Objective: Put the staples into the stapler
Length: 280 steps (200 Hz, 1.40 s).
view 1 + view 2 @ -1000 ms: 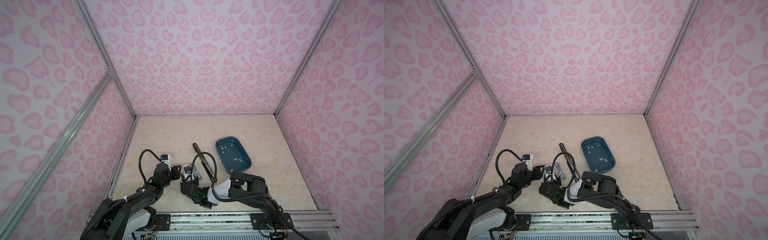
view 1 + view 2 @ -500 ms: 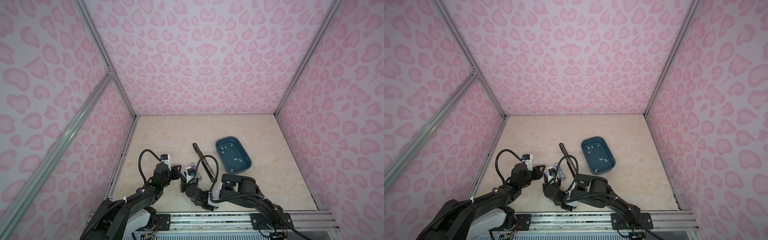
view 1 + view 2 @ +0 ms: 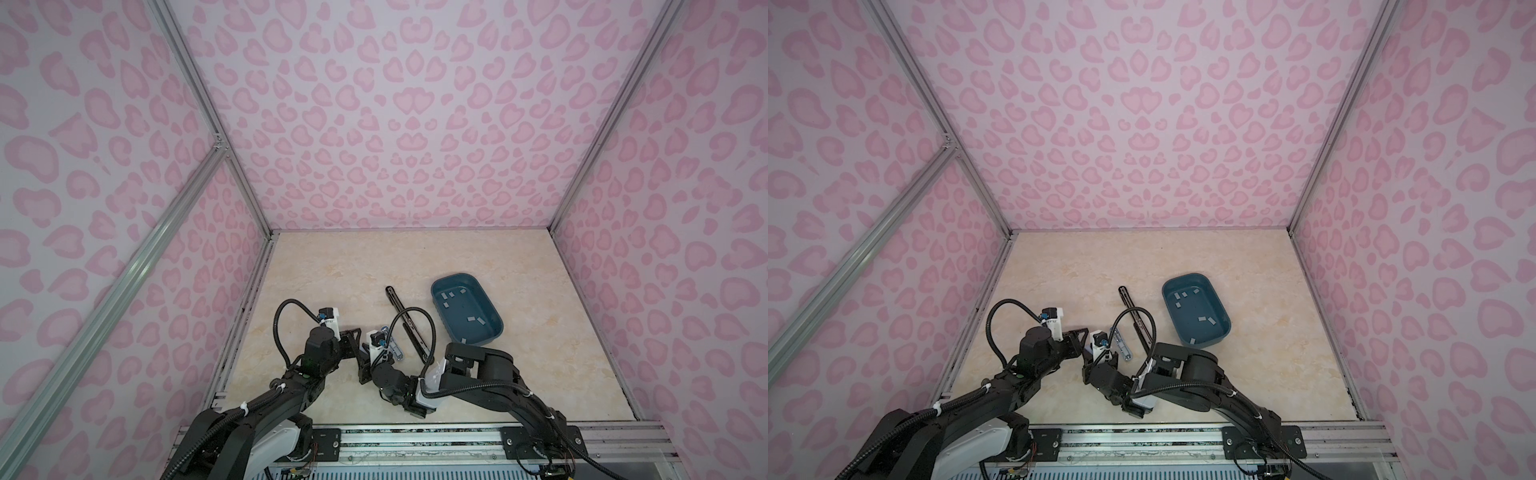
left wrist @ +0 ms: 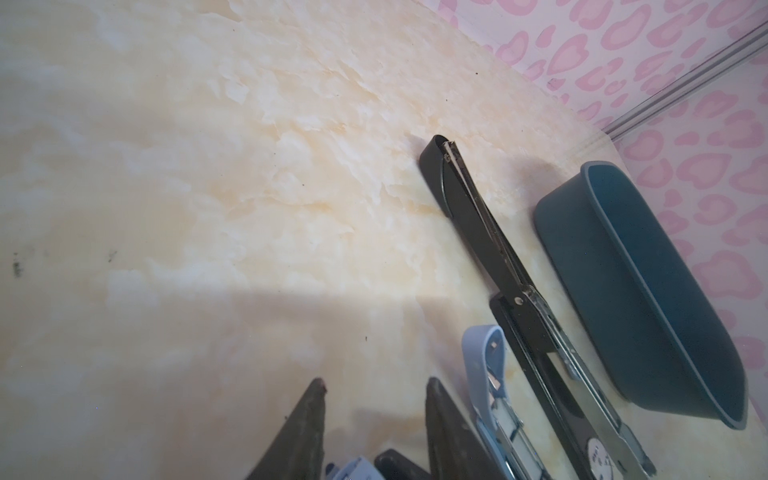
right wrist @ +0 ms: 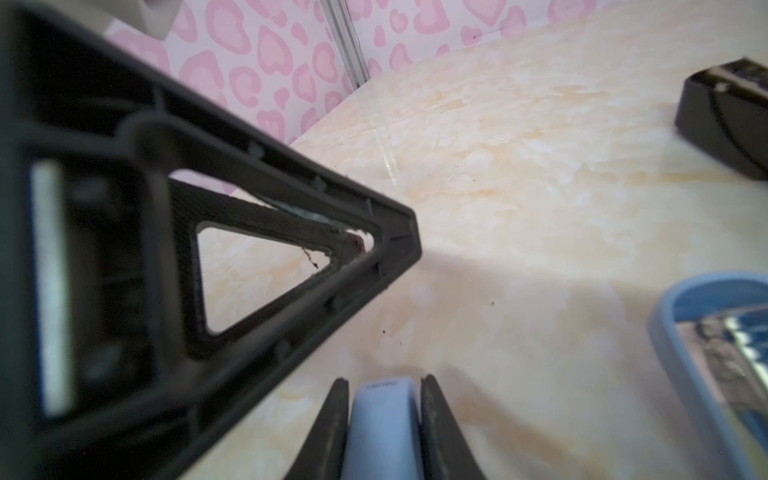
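My right gripper (image 5: 382, 380) is shut on a small light-blue stapler (image 5: 382, 432), gripped by its sides just above the table. In both top views the right gripper (image 3: 366, 362) sits near the front centre, partly under its white camera mount. My left gripper (image 4: 374, 384) is open with nothing between its tips, and its finger (image 5: 291, 249) stands close beside the held stapler. A second light-blue stapler (image 3: 392, 347) lies opened flat beside them. The staples (image 3: 451, 296) are several grey strips in the teal tray (image 3: 465, 341).
A long black stapler (image 3: 405, 320) lies opened between the light-blue stapler and the tray, partly under the right arm's cable loop. Pink patterned walls enclose the marble table (image 3: 374, 266). The metal rail (image 3: 415, 440) runs along the front edge.
The right arm's elbow has swung a little to the left and its wrist has turned slightly. The left arm has stayed still, and neither gripper's jaws have changed.
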{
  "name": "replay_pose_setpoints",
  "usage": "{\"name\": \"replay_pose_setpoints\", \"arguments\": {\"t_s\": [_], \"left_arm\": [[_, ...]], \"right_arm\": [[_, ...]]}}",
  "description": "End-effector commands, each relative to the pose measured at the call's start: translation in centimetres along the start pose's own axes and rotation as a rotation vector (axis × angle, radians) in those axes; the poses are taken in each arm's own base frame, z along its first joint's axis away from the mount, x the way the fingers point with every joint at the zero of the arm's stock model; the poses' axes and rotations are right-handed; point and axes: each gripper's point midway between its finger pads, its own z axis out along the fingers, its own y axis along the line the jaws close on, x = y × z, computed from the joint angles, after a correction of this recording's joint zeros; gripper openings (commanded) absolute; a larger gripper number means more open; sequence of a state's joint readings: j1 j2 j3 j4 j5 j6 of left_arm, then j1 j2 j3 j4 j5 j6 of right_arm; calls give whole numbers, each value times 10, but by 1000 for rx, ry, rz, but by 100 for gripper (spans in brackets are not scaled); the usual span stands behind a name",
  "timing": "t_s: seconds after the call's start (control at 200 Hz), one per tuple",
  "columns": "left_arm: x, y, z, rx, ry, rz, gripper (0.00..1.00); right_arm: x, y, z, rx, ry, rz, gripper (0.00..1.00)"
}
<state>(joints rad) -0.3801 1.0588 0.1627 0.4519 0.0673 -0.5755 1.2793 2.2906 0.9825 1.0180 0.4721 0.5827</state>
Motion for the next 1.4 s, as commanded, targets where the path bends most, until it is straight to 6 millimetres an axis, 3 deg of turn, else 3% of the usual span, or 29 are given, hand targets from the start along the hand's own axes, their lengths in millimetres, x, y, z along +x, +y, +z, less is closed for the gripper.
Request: {"name": "replay_pose_setpoints", "arguments": {"t_s": [0.0,0.21,0.545,0.855,1.235,1.395], "left_arm": [[-3,-2,-1,5,-4,2,42],[-7,-2,-3,5,-13,2,42],[-11,-1,-5,-2,-22,-3,42],[-17,3,-6,-22,-26,-23,42],[-22,-3,-5,0,-11,-20,42],[-16,-4,0,9,16,-5,42]], "right_arm": [[85,-64,-18,196,389,-196,13],[49,-55,-14,243,364,-239,21],[23,-40,-16,198,317,-248,49],[-8,-27,-29,154,254,-266,64],[-50,-11,-65,72,172,-258,67],[-64,-17,-67,89,135,-184,54]]}}
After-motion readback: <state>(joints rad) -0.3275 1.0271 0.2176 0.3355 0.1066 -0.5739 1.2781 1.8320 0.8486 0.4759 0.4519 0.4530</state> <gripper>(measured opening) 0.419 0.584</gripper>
